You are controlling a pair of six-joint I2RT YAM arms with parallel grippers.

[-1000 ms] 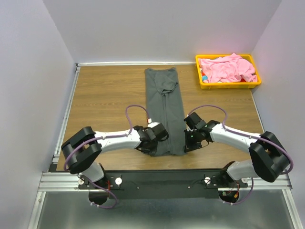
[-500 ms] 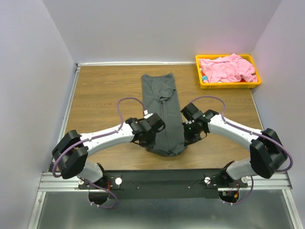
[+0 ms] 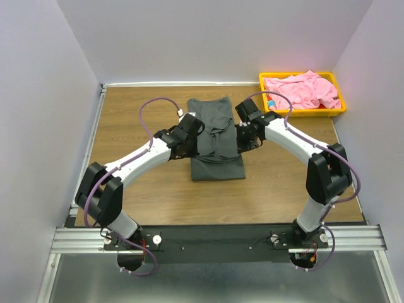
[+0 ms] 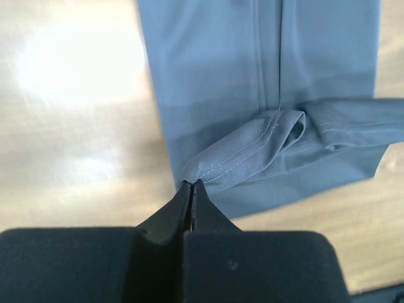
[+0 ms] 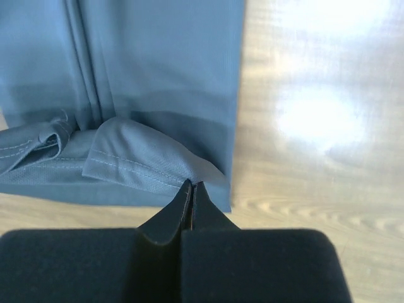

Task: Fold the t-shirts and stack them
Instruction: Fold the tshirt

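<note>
- Here, left gripper (image 4: 189, 184) and right gripper (image 5: 191, 184) each pinch a hem corner of the grey t-shirt (image 3: 218, 167), one per side.
- The shirt lies on the table (image 3: 139, 113), long axis running away from them, collar beyond.
- Far right, the pink t-shirt (image 3: 303, 88) fills the yellow tray (image 3: 303, 113).

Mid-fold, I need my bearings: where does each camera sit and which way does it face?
Top external: above and behind the bases, looking down on the table, grey t-shirt and the pink t-shirt in the yellow tray; left arm and right arm show.
Left wrist: on that wrist, looking along the left gripper, shut on the grey t-shirt's hem; only that gripper shows.
Right wrist: likewise, right gripper shut on the hem's other corner.
Shared: both wrist views show the grey t-shirt's hem.
</note>
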